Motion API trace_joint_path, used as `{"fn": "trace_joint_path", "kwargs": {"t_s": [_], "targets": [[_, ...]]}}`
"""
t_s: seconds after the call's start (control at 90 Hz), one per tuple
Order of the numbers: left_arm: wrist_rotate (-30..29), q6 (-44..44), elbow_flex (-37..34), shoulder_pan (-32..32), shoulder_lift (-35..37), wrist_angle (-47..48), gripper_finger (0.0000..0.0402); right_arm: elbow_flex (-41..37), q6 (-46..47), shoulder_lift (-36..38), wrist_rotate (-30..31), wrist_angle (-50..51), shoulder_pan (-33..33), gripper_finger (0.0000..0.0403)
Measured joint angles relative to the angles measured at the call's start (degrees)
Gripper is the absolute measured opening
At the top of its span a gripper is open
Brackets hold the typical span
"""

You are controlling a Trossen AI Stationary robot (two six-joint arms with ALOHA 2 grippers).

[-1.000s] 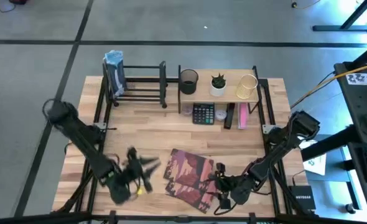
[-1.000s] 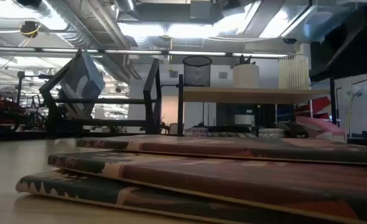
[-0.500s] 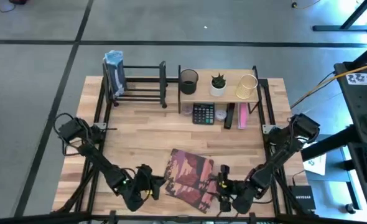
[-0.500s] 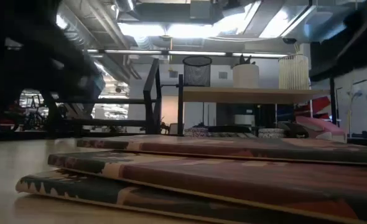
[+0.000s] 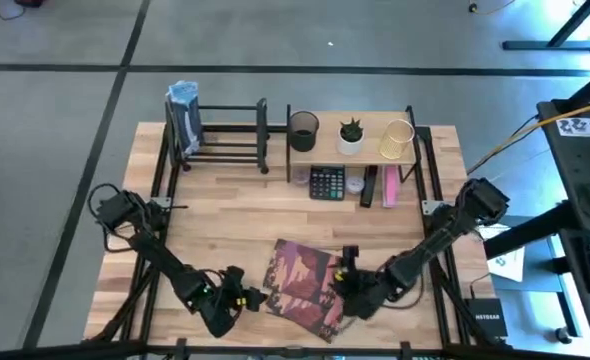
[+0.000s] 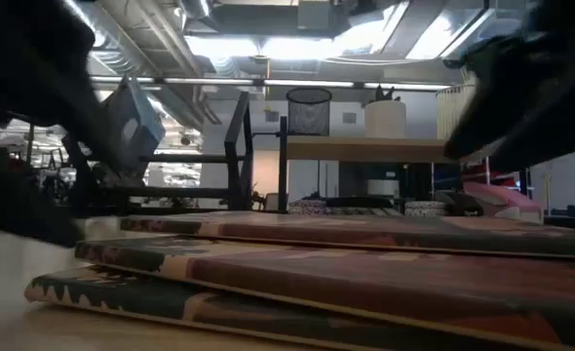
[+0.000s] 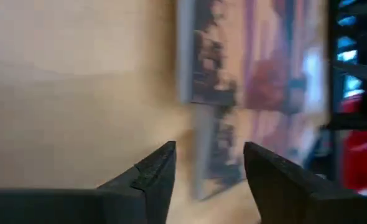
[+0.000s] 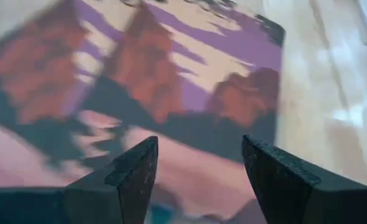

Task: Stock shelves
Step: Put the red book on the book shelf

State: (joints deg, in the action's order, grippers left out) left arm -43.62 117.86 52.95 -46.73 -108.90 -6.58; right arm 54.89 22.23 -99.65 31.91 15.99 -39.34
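Books (image 5: 305,285) lie flat, thin, stiff, slick-covered; best pinched at an edge. Left tool (image 5: 258,297) and right tool (image 5: 337,280) both apart.

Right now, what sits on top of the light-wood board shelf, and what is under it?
On the light-wood board shelf: a black mesh cup, a small potted plant, a gold wire holder. A black calculator and pink items poke out below; anything farther under the board is covered.

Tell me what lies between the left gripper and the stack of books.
Only bare tabletop. In the high view the open left gripper sits just beside the book stack; the left wrist view shows wood up to the books' edge.
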Motion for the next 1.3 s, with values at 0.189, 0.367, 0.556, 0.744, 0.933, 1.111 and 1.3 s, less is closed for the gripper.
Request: {"fn": "trace_joint_path", "kwargs": {"t_s": [0.189,0.367,0.556,0.744,0.933,1.111,1.3], "targets": [[-4.9,2.5,0.3,0.7,-3.9,-4.4,0.0213,-0.6,-1.3,-0.8,-8.5,-0.9,4.2,0.0218],[-10.8,2.2,0.3,2.3,-5.3,-3.6,0.0219,-2.3,-1.7,-0.9,-12.4,-8.1,5.5,0.0218],[-7.7,-0.4,0.3,4.2,-5.2,-2.7,0.0219,-2.3,-1.7,-1.8,-14.0,-11.1,5.8,0.0218],[-4.9,-10.3,-0.2,3.7,-1.4,1.5,0.0219,-2.3,-1.5,-2.4,-13.9,-12.4,5.8,0.0218],[-2.0,-11.5,0.7,3.1,4.5,7.1,0.0219,-2.3,-1.6,-2.7,-13.5,-12.1,5.7,0.0218],[7.2,-4.0,1.6,2.5,3.8,12.5,0.0219,-2.3,-1.6,-2.7,-12.9,-13.1,5.7,0.0218],[8.3,5.3,1.8,0.9,3.8,19.1,0.0219,-2.3,-1.5,-4.1,-12.4,-14.2,5.7,0.0218]]}}
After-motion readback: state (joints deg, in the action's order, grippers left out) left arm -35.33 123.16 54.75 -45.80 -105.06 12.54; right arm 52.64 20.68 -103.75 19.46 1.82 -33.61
